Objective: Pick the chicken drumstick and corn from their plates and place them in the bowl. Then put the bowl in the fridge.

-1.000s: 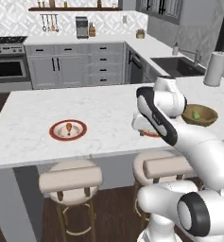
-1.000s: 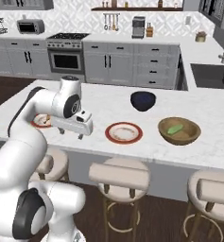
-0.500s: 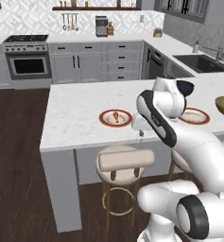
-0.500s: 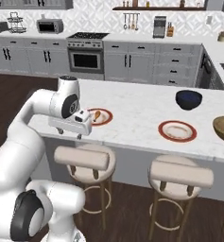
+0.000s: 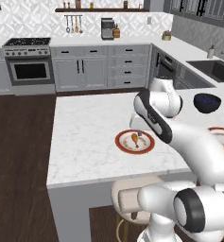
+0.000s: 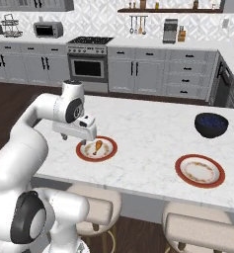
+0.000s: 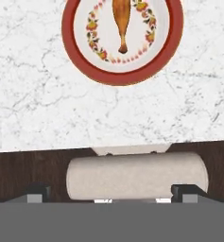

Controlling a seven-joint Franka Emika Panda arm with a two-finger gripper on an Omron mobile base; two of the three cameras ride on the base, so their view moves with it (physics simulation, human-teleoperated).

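Observation:
The chicken drumstick [image 6: 96,147] lies golden-brown on a red-rimmed plate [image 6: 108,153] near the island's front edge. From the hand camera, the drumstick [image 7: 121,19] and its plate [image 7: 80,61] lie ahead at the top of the picture. My gripper [image 6: 78,140] hangs open high above the counter's front edge, beside the plate on its near-left side, with nothing between its fingers [image 7: 38,191]. It is also seen from the left base camera, where the gripper [image 5: 138,133] only looks to be at the plate's [image 5: 123,144] far rim. A second plate [image 6: 200,170] lies empty to the right. The corn, the bowl and the fridge are out of view.
A dark blue-black bowl [image 6: 211,124] stands at the island's far right. A padded stool [image 7: 137,175] sits right below the counter edge under my hand. Grey cabinets and an oven [image 6: 88,68] line the back wall.
The base has driven left along the island, so the whole scene has slid right and the wooden bowl holding the corn has left the frames. My gripper stays open, now by the drumstick's plate.

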